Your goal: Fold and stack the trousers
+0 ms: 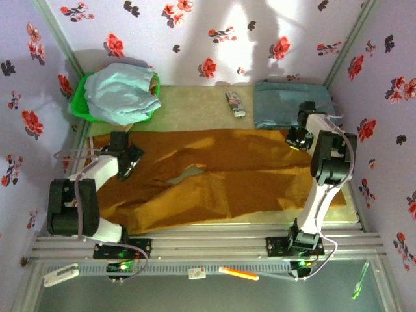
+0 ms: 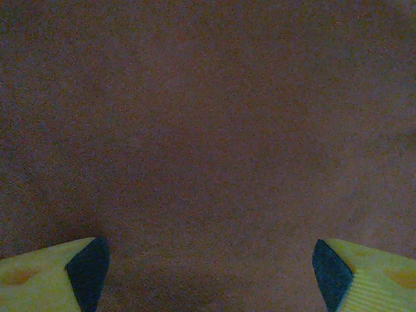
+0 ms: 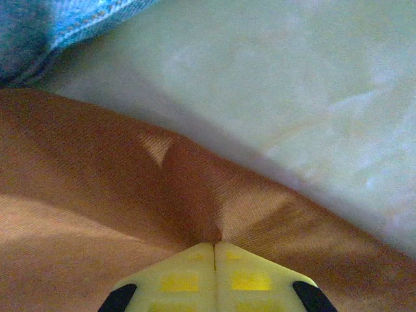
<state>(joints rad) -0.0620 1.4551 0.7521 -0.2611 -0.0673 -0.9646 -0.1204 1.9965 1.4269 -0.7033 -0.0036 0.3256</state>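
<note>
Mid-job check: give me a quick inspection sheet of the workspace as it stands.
Surface: pale green mat, mostly covered.
Job's things: trousers spread out, not yet folded.
Clutter: green basket holding light blue cloth; folded blue denim; small packet; orange pen on the near rail.
Grippers: left gripper open over the trousers; right gripper shut on the trousers' far edge.
Cables: grey cable loops beside the left arm.
Surroundings: floral walls.
</note>
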